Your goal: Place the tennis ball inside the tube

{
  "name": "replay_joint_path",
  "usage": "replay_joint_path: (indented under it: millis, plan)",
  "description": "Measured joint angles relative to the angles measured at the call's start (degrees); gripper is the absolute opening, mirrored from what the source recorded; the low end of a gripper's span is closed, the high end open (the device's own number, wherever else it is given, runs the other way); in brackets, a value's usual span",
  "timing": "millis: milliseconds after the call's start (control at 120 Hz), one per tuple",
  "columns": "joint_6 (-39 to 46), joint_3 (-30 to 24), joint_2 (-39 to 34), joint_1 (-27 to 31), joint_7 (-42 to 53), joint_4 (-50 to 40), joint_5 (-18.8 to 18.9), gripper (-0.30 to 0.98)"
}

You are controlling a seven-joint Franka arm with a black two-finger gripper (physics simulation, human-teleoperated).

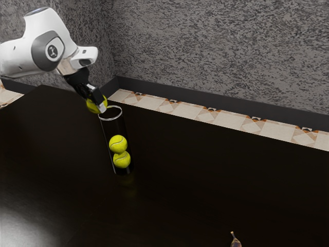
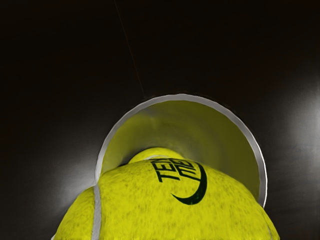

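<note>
In the exterior view my gripper [image 1: 97,104] is shut on a tennis ball [image 1: 92,105], at the upper left of the clear tube's rim. The tube [image 1: 111,118] stands upright on the table, with one tennis ball [image 1: 118,143] resting on another tennis ball [image 1: 122,160] inside it. The wrist view has the held ball [image 2: 170,205] large at the lower edge, overlapping part of the tube's round rim [image 2: 182,97]. Past it, inside the tube, the top of a ball [image 2: 156,153] can be seen.
The dark table [image 1: 205,170] extends around the tube. A small brownish-purple object with a stem [image 1: 235,242] lies at the exterior view's bottom edge, toward the right. A textured grey wall [image 1: 221,51] rises behind the table.
</note>
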Motion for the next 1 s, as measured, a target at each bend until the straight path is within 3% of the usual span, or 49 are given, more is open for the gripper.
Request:
replay_joint_path:
  millis: [283,450,667,817,850,917,1000]
  plan:
    - [-0.33,-0.71,3.91,-1.46,0.02,3.16,0.01,0.39]
    - [-0.61,-0.72,3.96,-0.96,0.18,3.23,-0.17,0.55]
    - [-0.96,-1.32,3.18,-0.34,0.04,3.23,0.07,0.64]
    - [-8.8,-4.68,-1.69,2.41,-5.32,6.55,5.86,0.66]
    - [-10.48,-3.35,-2.26,-0.03,-6.58,7.63,6.88,0.67]
    - [-13.65,8.84,-2.81,-16.14,-9.33,9.92,8.65,0.67]
    - [-16.95,16.53,-2.68,-27.04,-12.4,13.0,10.54,0.68]
